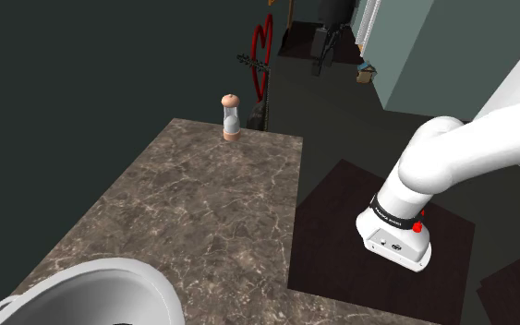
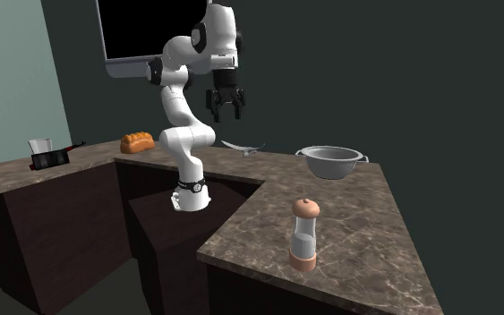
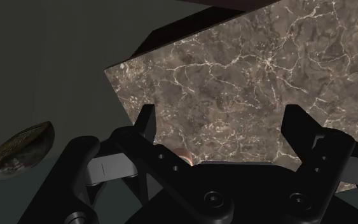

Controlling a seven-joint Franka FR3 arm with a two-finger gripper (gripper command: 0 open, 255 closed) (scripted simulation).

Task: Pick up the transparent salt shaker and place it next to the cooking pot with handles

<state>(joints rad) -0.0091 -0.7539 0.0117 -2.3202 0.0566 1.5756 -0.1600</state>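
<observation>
The salt shaker (image 2: 304, 234) I am after is a small upright thing. It has a clear body, whitish in the lower part, with a rounded pinkish-tan cap on top and a collar of the same colour at its foot. It stands alone on the brown veined counter (image 2: 366, 215), close to that counter's end edge, touching nothing else.

My pincer (image 2: 227, 114) hangs high in the air off the white arm (image 2: 176, 106), fingers pointing down, and it holds nothing. In the wrist view its two black fingers (image 3: 147, 126) stand wide apart, with bare veined stone between them.

From the pincer, the shaker sits far below and well away. In the second exterior view it is down and toward that view's right, much nearer that camera than the pincer is. The grey pot (image 2: 330, 168) with its two side handles stands on the same counter, lower than the pincer and closer to it than the shaker is. Pot and shaker are well apart. A brown loaf (image 2: 137, 141) lies lower than the pincer on its other side, toward that view's left.

In the wrist view a small pinkish round bit shows just above the hand's black body, near one finger. I cannot tell whether it is the shaker's cap.
</observation>
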